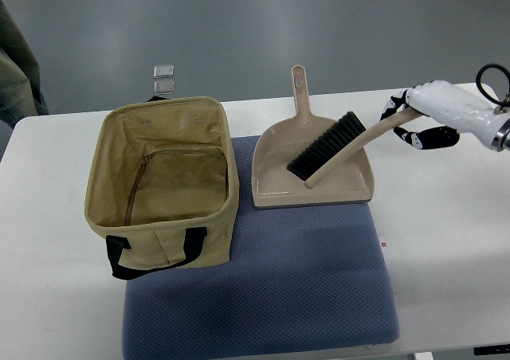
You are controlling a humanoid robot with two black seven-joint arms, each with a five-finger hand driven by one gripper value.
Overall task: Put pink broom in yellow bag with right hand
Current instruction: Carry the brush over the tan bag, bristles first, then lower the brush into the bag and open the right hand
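Sitting open-topped at left on blue mat (263, 296): tan fabric bag (163, 185) w/ black handles, empty inside. Held above beige dustpan (312, 169) at centre: brush (347, 146), black bristles down-left, handle angling up-right. Gripping handle end at right edge: right hand (418, 121), fingers curling around it.

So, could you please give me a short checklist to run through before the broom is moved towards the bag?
1. Right hand at broom handle: ok.
2. Fingers firmly closed on handle: cannot tell.
3. Bristles lifted above dustpan: ok.
4. Bag upright, mouth open: ok.
5. Bag inside free of objects: ok.
6. Path from dustpan to bag clear: ok.
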